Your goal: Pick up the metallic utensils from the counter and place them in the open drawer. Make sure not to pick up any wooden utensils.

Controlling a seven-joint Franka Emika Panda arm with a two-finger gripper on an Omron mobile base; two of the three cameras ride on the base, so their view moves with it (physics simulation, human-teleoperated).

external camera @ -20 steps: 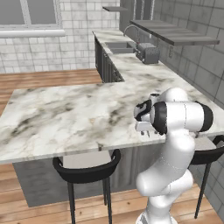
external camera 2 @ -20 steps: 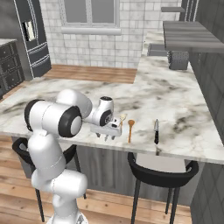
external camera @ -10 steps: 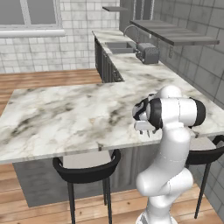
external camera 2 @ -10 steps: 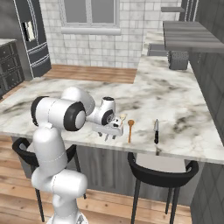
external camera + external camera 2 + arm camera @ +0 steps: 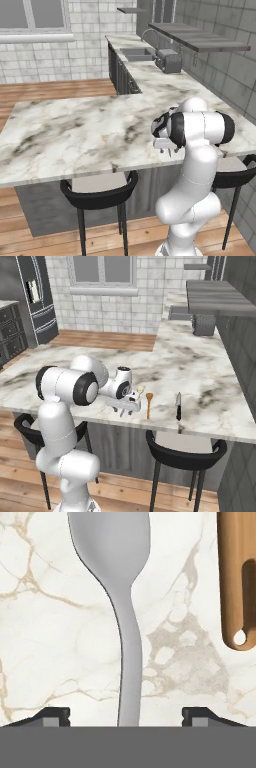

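A grey metal spoon [image 5: 112,557] lies on the white marble counter [image 5: 55,637], its bowl at the top of the hand view. Its thin handle runs down between my fingertips [image 5: 52,716]. My gripper [image 5: 127,719] is open, one tip on each side of the handle with a gap on both sides. An orange-brown wooden utensil [image 5: 239,582] with a slot and a hole lies to the spoon's right. From the base, my gripper [image 5: 125,410] [image 5: 167,147] points down at the counter's [image 5: 200,371] near edge, next to a wooden spoon [image 5: 148,404]. The open drawer is out of view.
A black-handled knife [image 5: 178,406] lies right of the wooden spoon. Dark bar stools [image 5: 97,192] [image 5: 182,453] stand under the counter's front edge. Along the far wall counter sit a toaster [image 5: 169,61] and a sink [image 5: 134,51], with a shelf above.
The arm's upper links have swung a little while the hand stays over the spoon and sinks slightly toward the counter. The fingers have drawn in a bit.
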